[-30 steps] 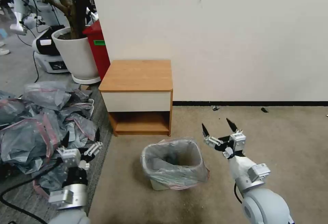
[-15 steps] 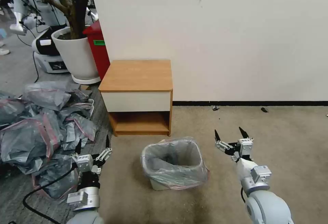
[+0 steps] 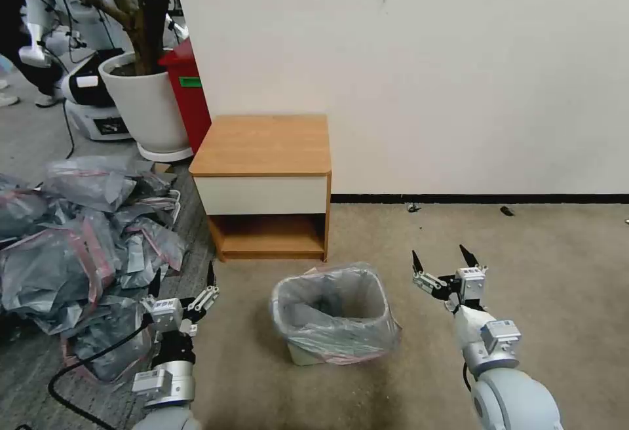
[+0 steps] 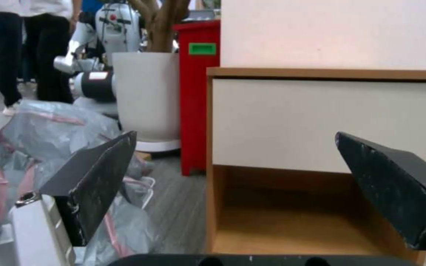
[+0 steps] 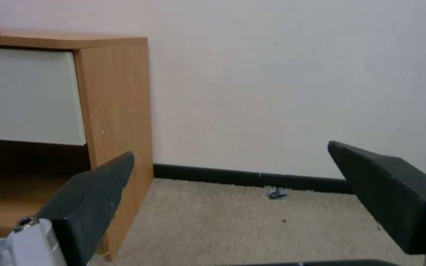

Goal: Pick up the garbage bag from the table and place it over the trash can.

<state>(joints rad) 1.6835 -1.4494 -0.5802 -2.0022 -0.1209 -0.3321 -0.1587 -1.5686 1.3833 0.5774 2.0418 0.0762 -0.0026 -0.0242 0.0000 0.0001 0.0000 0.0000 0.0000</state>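
The garbage bag (image 3: 331, 333), translucent grey with a pink-red rim band, lines the cream-white trash can (image 3: 304, 354) and drapes over its rim on the carpet in front of the table (image 3: 265, 145). The table's wooden top is bare. My left gripper (image 3: 183, 276) hangs open to the left of the can, apart from it, and faces the table (image 4: 321, 114). On the can's right side my right gripper (image 3: 443, 259) is open too, with nothing between its fingers; beyond it are the table's side (image 5: 117, 99) and the wall.
A heap of grey-and-pink bags (image 3: 72, 233) covers the floor at the left. A large white plant pot (image 3: 147, 105) and a red box (image 3: 190, 96) stand behind the table's left corner. Bare carpet lies to the right, with a black cable (image 3: 85, 371) beside my left arm.
Both arms sank beside the trash can: the left gripper moved right and down, the right gripper moved right and lower. The bag stays over the can. Since half a second ago little has moved.
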